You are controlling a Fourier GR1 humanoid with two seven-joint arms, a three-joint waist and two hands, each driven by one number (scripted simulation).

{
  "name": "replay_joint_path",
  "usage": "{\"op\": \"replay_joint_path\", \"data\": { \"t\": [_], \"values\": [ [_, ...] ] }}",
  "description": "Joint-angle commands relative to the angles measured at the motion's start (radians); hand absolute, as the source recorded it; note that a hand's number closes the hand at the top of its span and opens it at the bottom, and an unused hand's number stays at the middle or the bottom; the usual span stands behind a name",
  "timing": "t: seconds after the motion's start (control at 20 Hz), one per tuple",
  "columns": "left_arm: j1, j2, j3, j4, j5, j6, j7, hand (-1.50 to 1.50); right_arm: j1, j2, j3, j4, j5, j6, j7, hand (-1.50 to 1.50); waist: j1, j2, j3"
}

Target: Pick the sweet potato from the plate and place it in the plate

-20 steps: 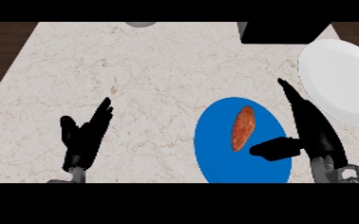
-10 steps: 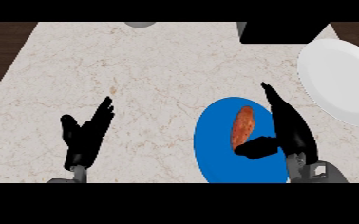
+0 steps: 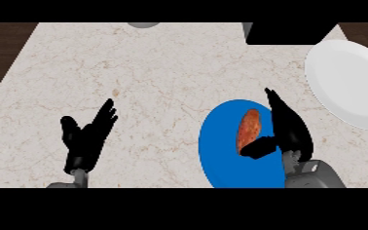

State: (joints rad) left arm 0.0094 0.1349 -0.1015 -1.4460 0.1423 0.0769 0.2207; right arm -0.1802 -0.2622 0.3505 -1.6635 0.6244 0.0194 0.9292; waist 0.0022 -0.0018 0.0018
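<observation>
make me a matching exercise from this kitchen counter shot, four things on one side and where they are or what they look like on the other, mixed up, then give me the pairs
Things:
1. sweet potato
2. white plate
3. left hand
4. right hand

Descriptions:
A. open, resting at the view's lower left
B. lying on the blue plate
C. bare, at the counter's right edge
D. open beside the sweet potato, thumb near its lower end

Pairs: 1-B, 2-C, 3-A, 4-D

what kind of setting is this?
Likely a kitchen counter: pale marbled stone top, a blue plate holding a sweet potato, and a white plate at the right edge.
</observation>
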Motion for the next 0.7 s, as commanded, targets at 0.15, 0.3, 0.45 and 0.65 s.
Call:
{"op": "replay_joint_path", "data": {
  "t": [0.15, 0.3, 0.45, 0.65],
  "values": [
    [0.05, 0.007, 0.023, -0.004, 0.005, -0.061, -0.026, 0.0, -0.056, 0.078, -0.042, 0.131, 0.033, 0.05, -0.054, -1.5, 0.002, 0.002, -0.002],
    [-0.002, -0.03, 0.018, 0.037, -0.028, -0.02, -0.013, 0.0, -0.082, 0.097, -0.074, 0.215, 0.047, 0.049, -0.098, -1.5, 0.002, 0.003, -0.002],
    [-0.012, -0.026, 0.033, 0.066, -0.023, -0.029, -0.039, 0.0, -0.079, 0.089, -0.026, 0.247, 0.033, 0.112, -0.139, 1.5, 0.002, 0.004, -0.002],
    [0.001, -0.025, 0.023, 0.032, -0.047, -0.025, -0.009, 0.0, 0.059, 0.056, 0.03, 0.086, 0.137, 0.084, -0.15, 1.5, -0.005, 0.001, -0.002]
  ]
}}
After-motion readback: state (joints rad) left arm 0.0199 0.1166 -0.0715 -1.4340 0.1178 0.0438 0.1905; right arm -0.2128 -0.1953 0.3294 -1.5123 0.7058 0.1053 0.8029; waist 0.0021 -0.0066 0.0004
